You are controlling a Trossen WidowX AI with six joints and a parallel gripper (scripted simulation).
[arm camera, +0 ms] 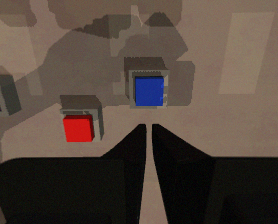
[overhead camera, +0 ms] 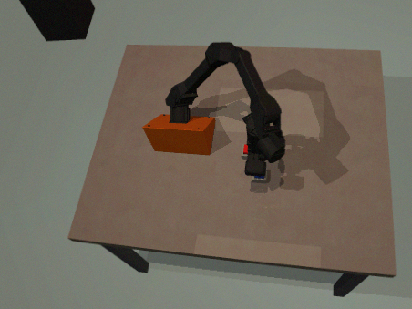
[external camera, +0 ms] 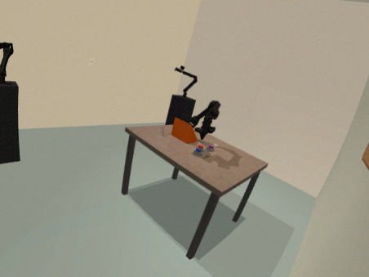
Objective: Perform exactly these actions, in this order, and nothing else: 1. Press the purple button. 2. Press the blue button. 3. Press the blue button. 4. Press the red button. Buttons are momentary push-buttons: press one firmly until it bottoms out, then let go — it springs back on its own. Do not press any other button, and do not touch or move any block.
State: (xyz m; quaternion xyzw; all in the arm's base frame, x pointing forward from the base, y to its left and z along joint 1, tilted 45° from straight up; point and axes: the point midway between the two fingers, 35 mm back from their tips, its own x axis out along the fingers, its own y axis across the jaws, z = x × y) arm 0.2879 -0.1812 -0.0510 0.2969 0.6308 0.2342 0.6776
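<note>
The blue button (overhead camera: 260, 178) (external camera: 198, 149) (arm camera: 149, 91) sits in a grey housing, its cap standing up. The red button (overhead camera: 245, 149) (external camera: 200, 146) (arm camera: 78, 129) is beside it, also standing up, to the left in the wrist view. The purple button (external camera: 211, 147) shows in the exterior view; the arm hides it in the top view. My gripper (external camera: 202, 138) (arm camera: 148, 130) is shut and empty. It hangs above the buttons, touching none. In the wrist view its tips appear just below the blue button and right of the red one.
An orange base block (overhead camera: 182, 139) (external camera: 183, 131) carries the arm on the table (overhead camera: 137, 207) (external camera: 159, 145). A grey housing (arm camera: 10, 95) is cut off at the wrist view's left edge; its cap is out of view. The arm's shadow falls across the buttons.
</note>
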